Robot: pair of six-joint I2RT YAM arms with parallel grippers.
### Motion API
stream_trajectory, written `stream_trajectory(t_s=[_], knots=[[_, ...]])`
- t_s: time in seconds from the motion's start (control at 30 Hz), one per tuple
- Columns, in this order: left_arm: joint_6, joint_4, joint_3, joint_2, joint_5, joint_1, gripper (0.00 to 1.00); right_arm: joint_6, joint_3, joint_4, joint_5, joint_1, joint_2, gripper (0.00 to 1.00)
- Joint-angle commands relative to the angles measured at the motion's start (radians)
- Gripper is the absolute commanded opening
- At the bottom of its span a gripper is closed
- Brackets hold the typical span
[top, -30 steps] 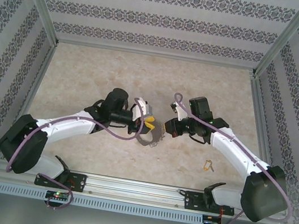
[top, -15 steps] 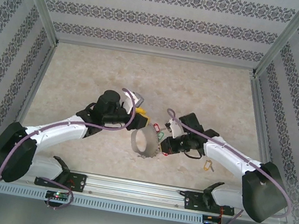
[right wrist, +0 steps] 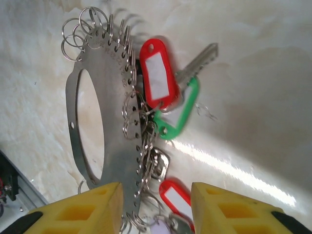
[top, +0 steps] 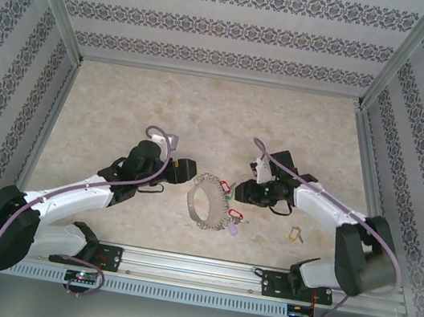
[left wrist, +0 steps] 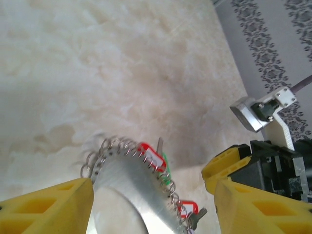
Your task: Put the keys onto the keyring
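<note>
The keyring (top: 205,202), a flat silver hoop fringed with small wire rings, rests on the table between my two grippers. Keys hang on its right side: one with a red tag (right wrist: 158,73), one with a green tag (right wrist: 178,114) and a second red-tagged one (right wrist: 175,195). A key with a yellow tag (top: 294,234) lies apart on the table to the right. My left gripper (left wrist: 153,209) stands open just left of the hoop (left wrist: 131,185). My right gripper (right wrist: 156,212) is open over the hoop's (right wrist: 117,122) fringed edge, gripping nothing.
The beige marbled tabletop (top: 123,103) is walled by patterned panels on three sides. A metal rail (top: 193,269) with both arm bases runs along the near edge. My right gripper's yellow finger (left wrist: 229,165) shows in the left wrist view, close to the hoop.
The keyring was held up between the grippers; it has come down onto the table. Both grippers have opened and let go, and both arms have dropped lower.
</note>
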Motion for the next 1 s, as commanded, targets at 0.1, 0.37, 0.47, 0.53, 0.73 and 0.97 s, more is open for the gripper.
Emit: stream_trajectory(t_s=[0.1, 0.37, 0.47, 0.53, 0.73, 0.97], knots=[[-0.140, -0.032, -0.010, 0.093, 0.051, 0.004, 0.67, -0.047, 0.051, 0.037, -0.017, 0.019, 0.078, 0.40], [-0.154, -0.024, 0.030, 0.229, 0.137, 0.002, 0.66, -0.030, 0.062, 0.070, -0.009, 0.090, 0.157, 0.34], [-0.152, -0.021, 0.033, 0.261, 0.154, 0.002, 0.66, -0.002, 0.047, 0.102, 0.002, 0.114, 0.163, 0.36], [-0.154, 0.000, 0.028, 0.279, 0.167, 0.002, 0.66, 0.020, 0.038, 0.115, 0.017, 0.125, 0.161, 0.36], [-0.155, 0.076, 0.031, 0.356, 0.217, 0.000, 0.65, 0.041, -0.002, 0.167, 0.009, 0.129, 0.168, 0.38], [-0.153, 0.111, 0.028, 0.388, 0.227, -0.001, 0.63, 0.063, -0.041, 0.248, -0.057, 0.127, 0.175, 0.35]])
